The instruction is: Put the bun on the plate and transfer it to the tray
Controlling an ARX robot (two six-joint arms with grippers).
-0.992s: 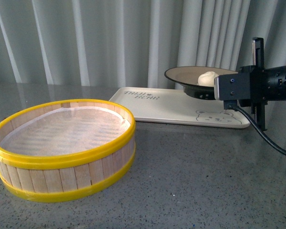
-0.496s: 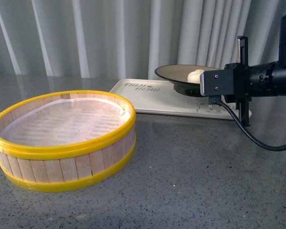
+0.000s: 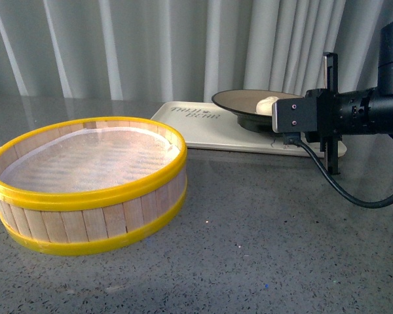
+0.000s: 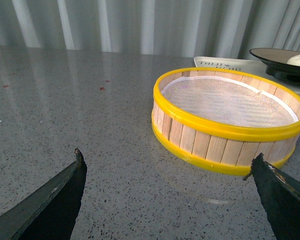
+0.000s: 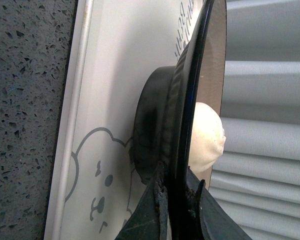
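front view: the bun (image 3: 267,103) sits in the plate (image 3: 241,101), which is over the far right part of the tray (image 3: 196,124), beyond the steamer basket (image 3: 85,190); first step judged done. left wrist view: the left gripper (image 4: 168,156) hangs idle above the table (image 4: 65,100), jaws spread wide, holding nothing. right wrist view: the right gripper (image 5: 177,200) pinches the plate rim, with the plate's foot at the tray surface, contact not determinable; set-down and release judged outstanding.

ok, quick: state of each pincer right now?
Left pincer: open, holding nothing.
Right pincer: closed on the rim of the plate, which carries the bun.
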